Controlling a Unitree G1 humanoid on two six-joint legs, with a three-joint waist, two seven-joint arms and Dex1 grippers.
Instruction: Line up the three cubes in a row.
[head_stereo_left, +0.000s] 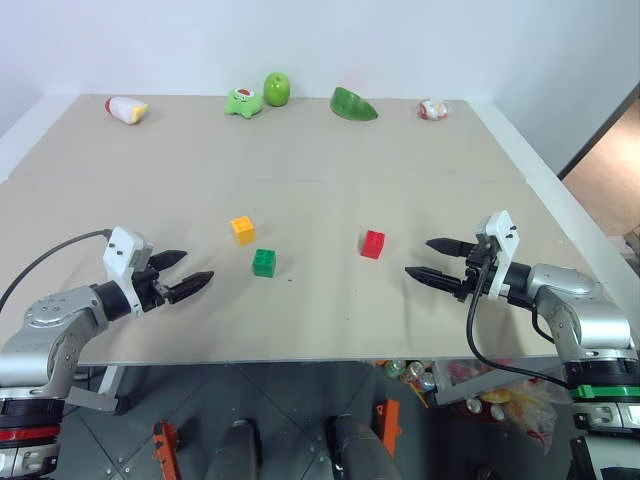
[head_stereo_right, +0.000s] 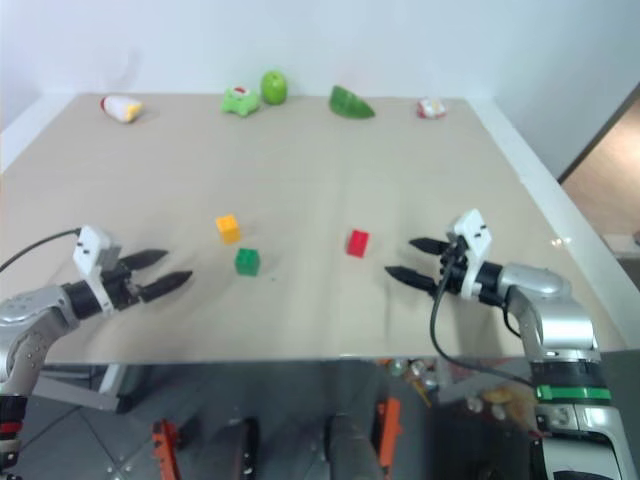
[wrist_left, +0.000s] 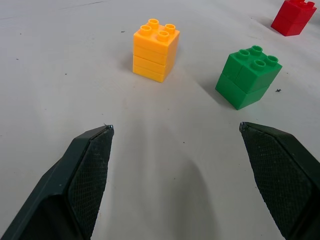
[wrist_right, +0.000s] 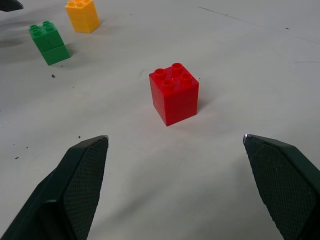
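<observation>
Left hand (head_stereo_left: 188, 271), fingers spread, faces the yellow cube (head_stereo_left: 242, 229) and green cube (head_stereo_left: 264, 262); right hand (head_stereo_left: 432, 261), fingers spread, faces the red cube (head_stereo_left: 372, 243).

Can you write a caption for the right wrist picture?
Open right gripper faces the red cube on the table.

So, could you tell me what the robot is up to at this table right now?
It is meant to line up three cubes, and nothing is picked up yet. The yellow cube, green cube and red cube stand apart on the table, not in a row. The left gripper is open near the yellow and green ones; the right gripper is open, facing the red one. Neither touches a cube. A few toys lie along the far edge.
</observation>
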